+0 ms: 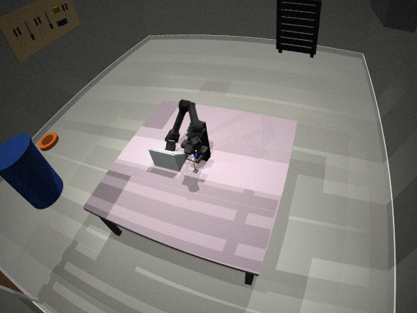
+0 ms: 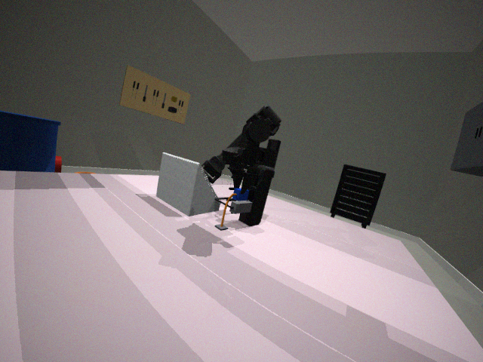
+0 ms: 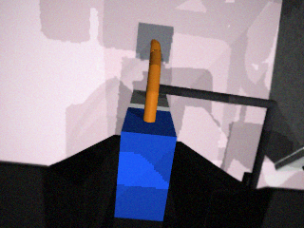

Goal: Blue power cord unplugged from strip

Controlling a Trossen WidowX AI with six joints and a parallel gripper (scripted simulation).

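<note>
The blue plug (image 1: 195,155) (image 2: 241,194) (image 3: 145,166) sits upright on top of the small grey power strip (image 2: 241,207) (image 3: 138,99), with no clear gap between them. An orange cord (image 2: 223,212) (image 3: 151,90) runs from the plug's side down to a small grey square plate (image 1: 195,171) (image 2: 221,227) (image 3: 159,32) on the table. My gripper (image 2: 239,189) (image 3: 146,146) is shut on the blue plug, a black finger on each side of it. The plug's lower contact with the strip is mostly hidden in the wrist view.
A pale grey block (image 1: 166,160) (image 2: 177,185) stands beside the arm. Thin black bars (image 2: 222,199) (image 3: 214,96) run between it and the strip. A tall black upright (image 1: 206,143) (image 2: 259,194) stands just behind the strip. The pink table (image 1: 208,232) (image 2: 272,311) carries all of these.
</note>
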